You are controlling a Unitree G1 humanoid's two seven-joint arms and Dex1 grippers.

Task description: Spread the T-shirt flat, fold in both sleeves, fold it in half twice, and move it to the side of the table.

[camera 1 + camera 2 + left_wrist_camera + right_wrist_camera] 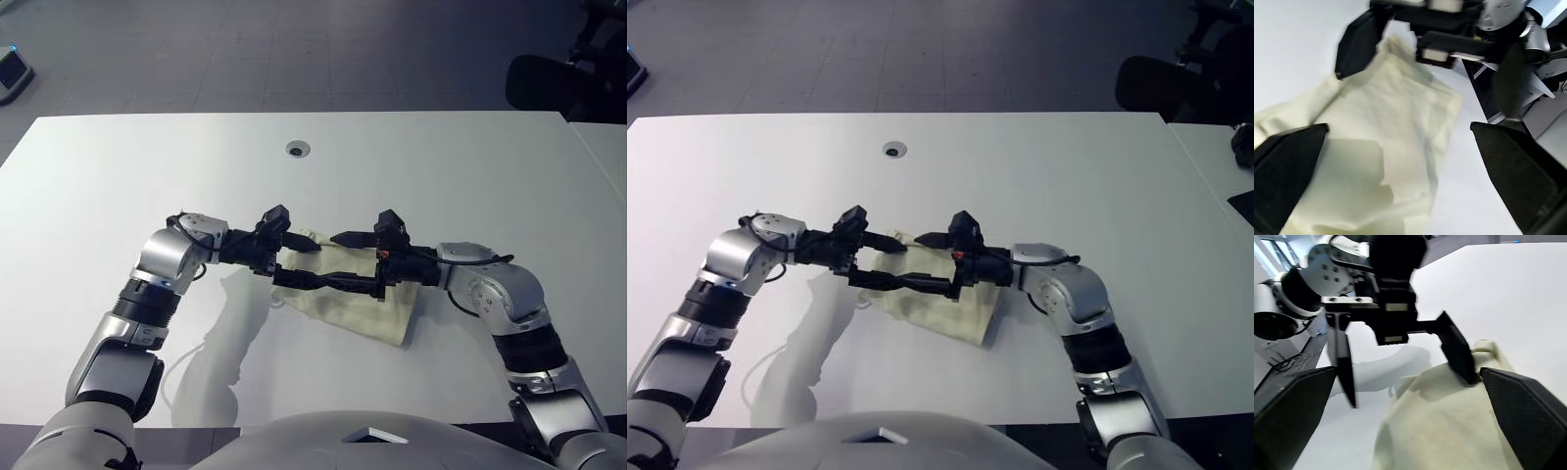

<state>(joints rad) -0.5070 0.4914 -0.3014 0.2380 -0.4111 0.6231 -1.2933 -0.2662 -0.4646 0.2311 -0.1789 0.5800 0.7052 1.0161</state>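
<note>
While folded into a compact, roughly rectangular bundle, the pale yellow T-shirt (pixel 367 311) keeps one rumpled, raised corner on its far side. It lies on the white table (pixel 460 166), well in from the edge nearest the robot and about midway across.

Both grippers hang over the bundle's far half, facing each other. The left gripper (pixel 299 262) comes in from the robot's left with its fingers spread wide and nothing between them. One of its fingertips (pixel 1464 367) sits at the raised corner of the cloth, though whether it touches cannot be told. The right gripper (pixel 345 260) comes in from the robot's right, its fingers likewise parted and empty. The nearer fingers of the two grippers almost meet tip to tip just above the fabric.

A small round cable port (pixel 297 149) is set in the table's far middle, well apart from the T-shirt. Beyond the table lie a grey tiled floor (pixel 294 49) and, at the far right, a dark chair (pixel 558 83).
</note>
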